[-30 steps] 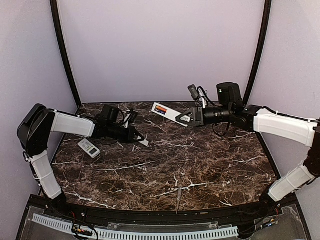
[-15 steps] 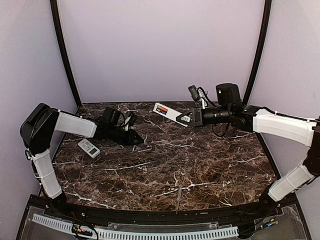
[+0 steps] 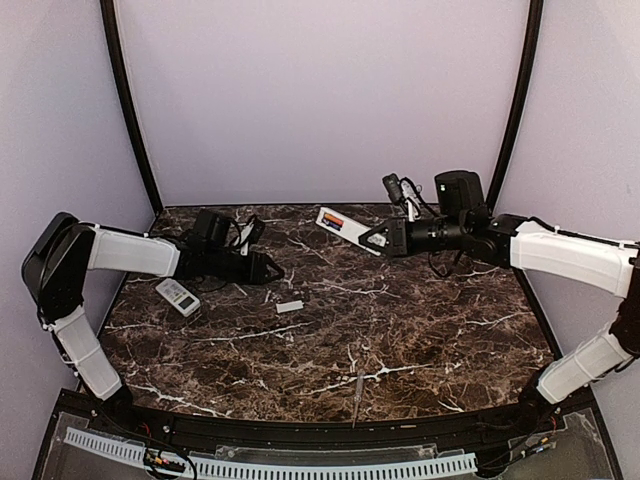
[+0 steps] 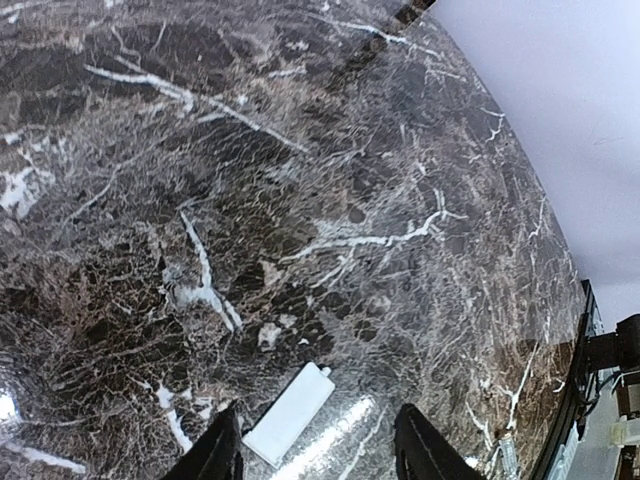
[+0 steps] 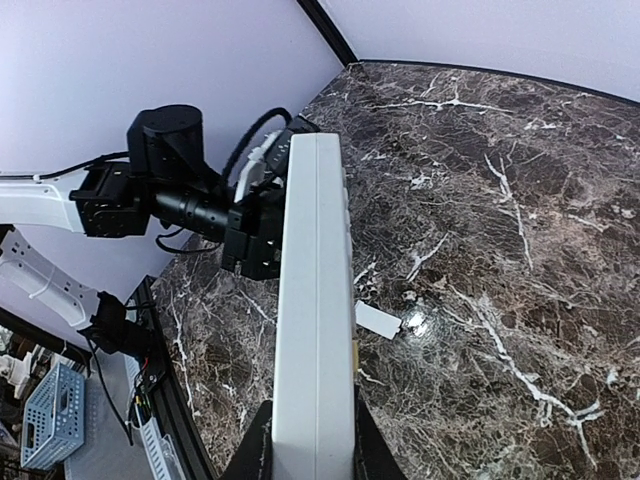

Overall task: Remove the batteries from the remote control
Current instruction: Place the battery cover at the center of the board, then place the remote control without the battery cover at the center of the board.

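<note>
My right gripper (image 3: 385, 238) is shut on one end of a white remote control (image 3: 348, 227), holding it above the back of the table. In its open compartment the batteries (image 3: 330, 219) show as an orange-red and dark patch. The right wrist view shows the remote (image 5: 313, 300) edge-on between my fingers (image 5: 262, 445), with the batteries hidden. My left gripper (image 3: 273, 270) stands open and empty, low over the table. A small white cover plate (image 3: 289, 306) lies flat just in front of it, and appears in the left wrist view as the plate (image 4: 290, 412) near the left gripper (image 4: 320, 452).
A second white remote (image 3: 177, 296) lies on the marble table (image 3: 400, 340) at the left, beside the left forearm. A thin screwdriver-like tool (image 3: 357, 392) lies near the front edge. Purple walls enclose the back and sides.
The left gripper has opened and let go of the white cover plate, which now lies on the table. The left arm drew back to the left. The right gripper shifted slightly with the remote.
</note>
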